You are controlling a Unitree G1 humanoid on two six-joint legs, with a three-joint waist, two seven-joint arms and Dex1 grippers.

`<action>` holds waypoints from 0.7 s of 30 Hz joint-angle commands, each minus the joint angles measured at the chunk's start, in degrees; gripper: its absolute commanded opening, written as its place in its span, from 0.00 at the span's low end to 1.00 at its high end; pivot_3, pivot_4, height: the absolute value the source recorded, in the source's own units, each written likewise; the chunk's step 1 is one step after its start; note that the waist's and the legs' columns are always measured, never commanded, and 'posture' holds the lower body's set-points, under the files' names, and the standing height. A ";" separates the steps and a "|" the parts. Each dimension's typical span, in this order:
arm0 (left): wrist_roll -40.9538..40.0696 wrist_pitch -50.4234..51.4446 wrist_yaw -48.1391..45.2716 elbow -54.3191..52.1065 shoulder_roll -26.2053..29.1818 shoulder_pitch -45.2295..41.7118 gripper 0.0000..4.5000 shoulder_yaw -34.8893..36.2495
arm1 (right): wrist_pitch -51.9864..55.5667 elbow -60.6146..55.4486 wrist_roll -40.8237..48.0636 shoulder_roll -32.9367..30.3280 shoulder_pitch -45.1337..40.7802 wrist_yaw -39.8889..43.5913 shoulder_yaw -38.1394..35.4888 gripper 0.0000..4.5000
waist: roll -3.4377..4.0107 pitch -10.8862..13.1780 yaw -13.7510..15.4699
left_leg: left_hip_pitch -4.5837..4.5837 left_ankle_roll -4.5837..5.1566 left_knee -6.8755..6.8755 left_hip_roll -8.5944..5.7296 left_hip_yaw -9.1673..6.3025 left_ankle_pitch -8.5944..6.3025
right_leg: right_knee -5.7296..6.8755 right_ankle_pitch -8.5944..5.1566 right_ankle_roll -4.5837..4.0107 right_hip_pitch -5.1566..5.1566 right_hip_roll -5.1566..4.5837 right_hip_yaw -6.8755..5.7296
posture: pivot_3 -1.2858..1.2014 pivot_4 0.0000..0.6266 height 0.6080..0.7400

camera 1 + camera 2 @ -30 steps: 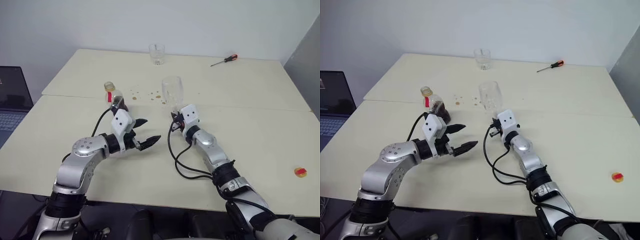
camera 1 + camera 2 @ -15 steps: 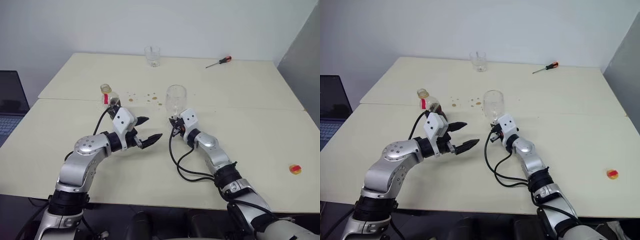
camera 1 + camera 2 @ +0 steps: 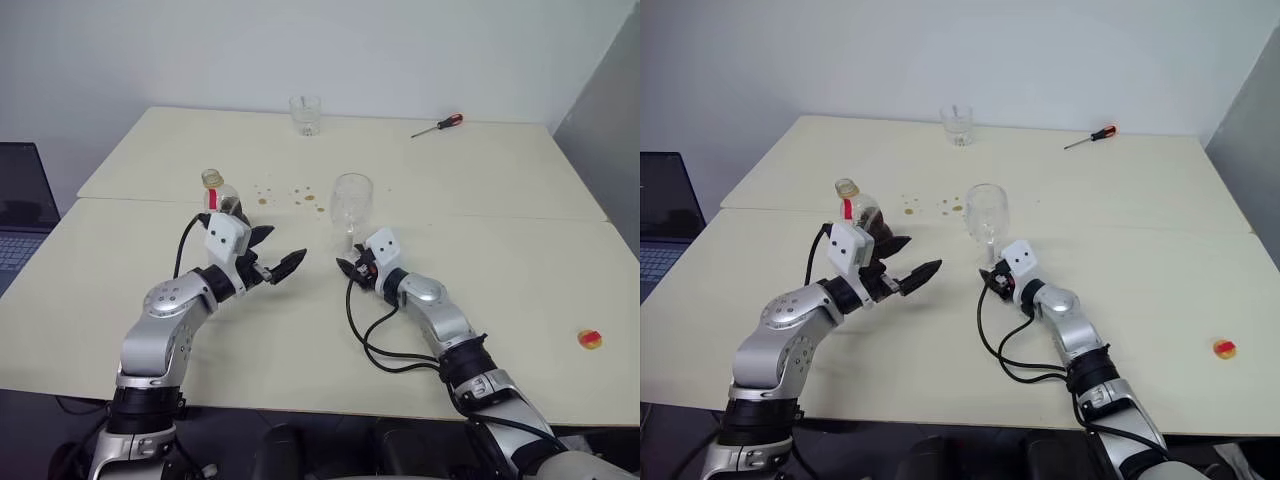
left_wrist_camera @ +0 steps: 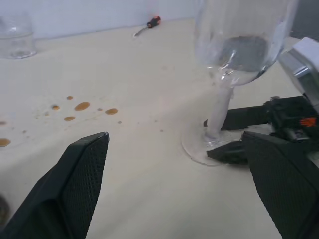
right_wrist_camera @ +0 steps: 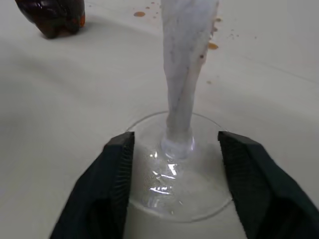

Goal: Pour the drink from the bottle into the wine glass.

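The wine glass [image 3: 352, 203] stands upright and empty near the table's middle. My right gripper [image 3: 343, 265] is open at its foot. In the right wrist view its fingers [image 5: 115, 169] flank the stem [image 5: 182, 84] without touching it. The bottle [image 3: 222, 198], with a red strip at the neck, stands to the left and holds the dark drink [image 3: 878, 217] in its lower part. My left gripper [image 3: 284, 244] is open and empty, just right of the bottle, pointing toward the glass [image 4: 234, 50].
Brown drops [image 3: 290, 194] spot the table between bottle and glass. A short tumbler [image 3: 305, 113] and a screwdriver [image 3: 437, 123] lie at the back. A small yellow and red object [image 3: 590, 339] sits at the right. A laptop [image 3: 20, 210] is off the left edge.
The glass was tilted and held by its stem; it now stands upright and my right gripper has opened and sunk a little. My left gripper has drawn left toward the bottle.
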 commanded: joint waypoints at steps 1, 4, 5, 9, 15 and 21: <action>0.05 -4.36 1.97 1.83 -1.37 0.02 1.00 2.20 | 3.15 -7.09 0.25 -1.88 1.90 1.55 -0.17 0.97 | -0.01 0.00 0.07 | -0.04 0.00 0.00 0.00 -0.02 0.00 | -0.03 0.00 0.00 -0.01 0.00 -0.02 | 0.52 0.24 1.00; 1.26 -8.57 3.74 3.37 -2.64 1.33 1.00 2.73 | 7.64 -15.05 0.58 -5.17 4.84 3.83 0.38 0.98 | 0.00 0.01 0.17 | -0.18 0.00 0.01 -0.03 -0.03 0.00 | -0.18 0.01 0.02 -0.04 0.00 -0.05 | 0.52 0.24 1.00; 1.65 -10.00 4.42 3.56 -2.96 1.92 1.00 3.04 | 9.31 -17.64 0.86 -6.12 5.73 4.49 0.46 0.98 | 0.00 0.02 0.24 | -0.23 0.00 0.02 -0.02 -0.03 0.00 | -0.25 0.02 0.03 -0.05 0.00 -0.05 | 0.52 0.24 1.00; 2.91 -15.21 10.30 1.72 -4.58 7.97 1.00 7.71 | 26.59 -36.38 7.09 -13.61 8.81 8.36 -2.95 0.98 | 0.04 0.04 0.26 | -0.40 -0.04 -0.03 -0.01 0.04 -0.04 | -0.60 0.11 0.02 -0.08 -0.22 0.00 | 0.52 0.24 1.00; 2.96 -16.68 15.24 0.86 -6.80 13.36 1.00 10.09 | 49.42 -53.91 23.00 -24.53 4.78 12.87 -14.53 0.98 | 0.00 0.14 0.59 | -0.43 -0.14 -0.13 0.00 -0.08 -0.13 | -0.69 0.08 0.04 -0.08 -0.25 -0.16 | 0.52 0.24 1.00; 3.52 -17.50 17.99 3.72 -8.51 10.43 1.00 9.49 | 61.59 -58.46 35.02 -28.83 -8.92 13.10 -19.77 0.98 | -0.08 0.21 0.74 | -0.37 -0.09 -0.04 -0.03 -0.06 -0.11 | -0.70 0.01 0.28 -0.05 -0.22 -0.09 | 0.52 0.24 1.00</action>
